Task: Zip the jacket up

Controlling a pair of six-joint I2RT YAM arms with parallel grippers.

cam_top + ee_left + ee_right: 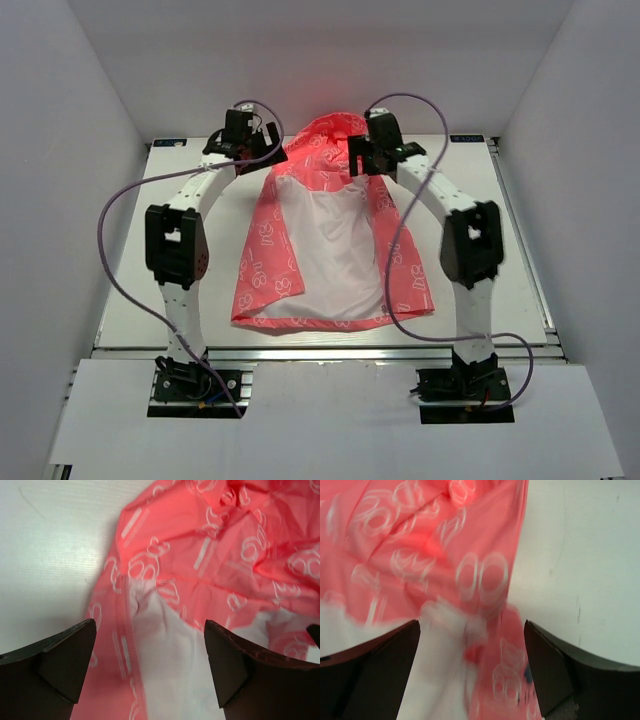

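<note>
Both jaws gape over the unzipped jacket (320, 240) on a white table (225, 230) between white walls (60, 150).

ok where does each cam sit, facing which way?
Top external: above and behind the bases, looking down on the table; both arms, left gripper and right gripper by the jacket.
Left wrist: on that wrist, facing down at the jacket's front edge; own fingers apart.
Right wrist: likewise, blurred, jacket edge plus table; own fingers apart.
Shared: all show the jacket.

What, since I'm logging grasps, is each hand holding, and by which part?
Nothing is held. The left hand and right hand are both open, fingers spread above the jacket near its hood.
</note>
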